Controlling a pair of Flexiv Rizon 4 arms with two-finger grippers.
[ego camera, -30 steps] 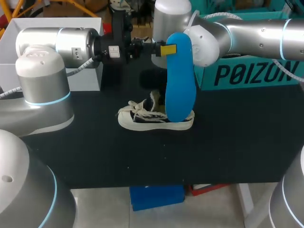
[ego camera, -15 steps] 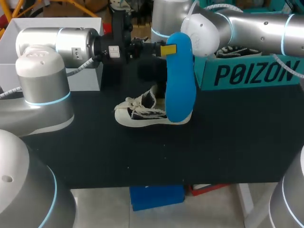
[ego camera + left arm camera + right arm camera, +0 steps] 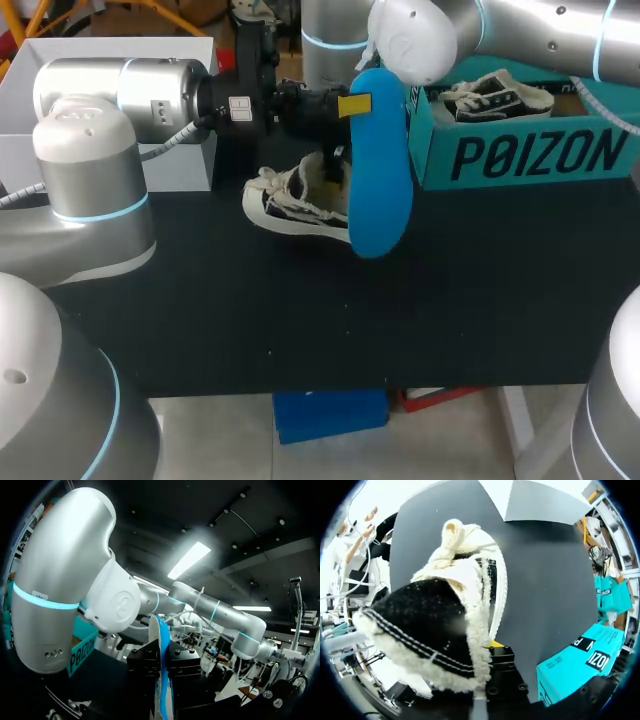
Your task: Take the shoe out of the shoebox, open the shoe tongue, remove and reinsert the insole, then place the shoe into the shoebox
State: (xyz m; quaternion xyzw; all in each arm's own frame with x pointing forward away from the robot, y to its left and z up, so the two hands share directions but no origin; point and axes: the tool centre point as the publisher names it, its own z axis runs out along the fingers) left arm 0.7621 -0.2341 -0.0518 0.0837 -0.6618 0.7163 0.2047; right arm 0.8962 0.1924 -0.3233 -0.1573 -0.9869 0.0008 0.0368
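Shoe lifted off table in right jaws, left jaws clamping insole before it, shoebox beside

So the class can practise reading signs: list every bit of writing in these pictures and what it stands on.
Shoebox front: large black brand lettering, not quoted here.
Shoebox, right wrist view: same lettering, partly cut off.
Label on the left arm: too small to read.
Shoe, insole: no print shows.
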